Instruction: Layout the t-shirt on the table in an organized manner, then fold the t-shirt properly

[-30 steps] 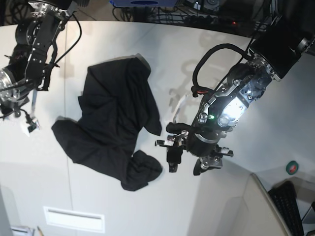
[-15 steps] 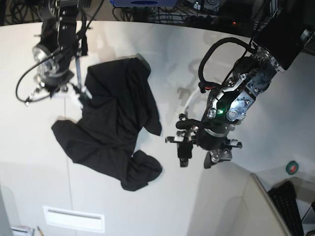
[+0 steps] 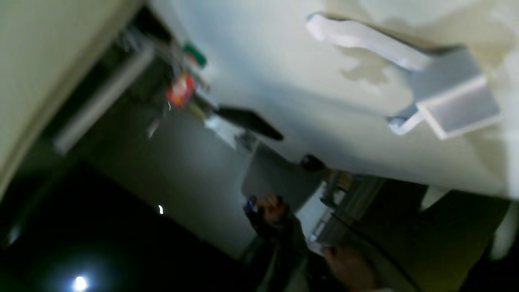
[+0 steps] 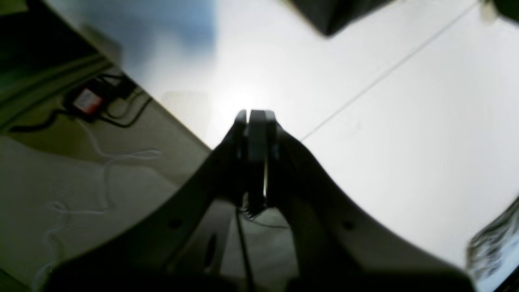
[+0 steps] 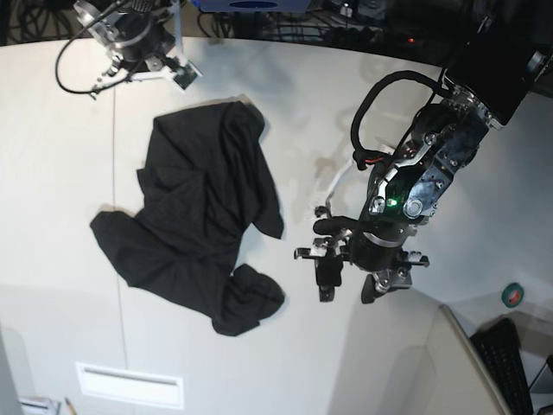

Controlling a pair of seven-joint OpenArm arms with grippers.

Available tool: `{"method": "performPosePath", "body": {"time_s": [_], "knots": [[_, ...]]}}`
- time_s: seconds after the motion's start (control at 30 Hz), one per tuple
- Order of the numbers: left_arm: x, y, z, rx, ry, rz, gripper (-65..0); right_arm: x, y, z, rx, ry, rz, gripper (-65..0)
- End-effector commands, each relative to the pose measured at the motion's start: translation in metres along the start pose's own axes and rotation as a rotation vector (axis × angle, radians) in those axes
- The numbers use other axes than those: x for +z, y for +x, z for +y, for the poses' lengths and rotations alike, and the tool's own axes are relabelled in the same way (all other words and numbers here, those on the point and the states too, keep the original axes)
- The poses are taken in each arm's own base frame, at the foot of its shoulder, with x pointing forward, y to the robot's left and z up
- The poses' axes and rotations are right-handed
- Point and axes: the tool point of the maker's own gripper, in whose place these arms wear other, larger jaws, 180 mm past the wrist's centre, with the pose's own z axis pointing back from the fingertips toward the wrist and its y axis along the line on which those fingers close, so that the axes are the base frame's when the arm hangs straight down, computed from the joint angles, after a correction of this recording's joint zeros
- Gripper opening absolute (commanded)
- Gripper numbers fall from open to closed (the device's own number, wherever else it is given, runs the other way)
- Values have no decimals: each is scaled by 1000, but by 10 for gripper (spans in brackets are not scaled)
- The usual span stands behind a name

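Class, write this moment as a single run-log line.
t-shirt: crumpled on table | left claw: open, empty | right claw: shut, empty

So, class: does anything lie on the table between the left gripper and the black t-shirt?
Nothing visible does. In the base view only bare table separates the left gripper from the nearest edge of the t-shirt.

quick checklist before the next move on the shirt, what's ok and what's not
1. t-shirt laid out flat: not ok, bunched and wrinkled.
2. Shirt fully on the table: ok.
3. right gripper empty: ok, jaws shut on nothing, above bare table near the far edge.
4. left gripper free of cloth: ok, jaws apart, beside the shirt, not touching.
5. Sleeves spread out: cannot tell, hidden in folds.
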Motion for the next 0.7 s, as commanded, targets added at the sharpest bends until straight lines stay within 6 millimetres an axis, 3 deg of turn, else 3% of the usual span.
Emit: {"method": "performPosePath", "body": {"time_s": [0.0, 0.23, 0.67], "knots": [[0, 21, 2, -6, 3, -66, -299, 4, -2, -4, -24, -14, -9, -650], [0, 23, 1, -5, 0, -70, -299, 8, -46, -5, -140, 0, 60, -650], [0, 27, 1, -6, 0, -78, -299, 14, -105, 33, -317, 107, 117, -650]]}}
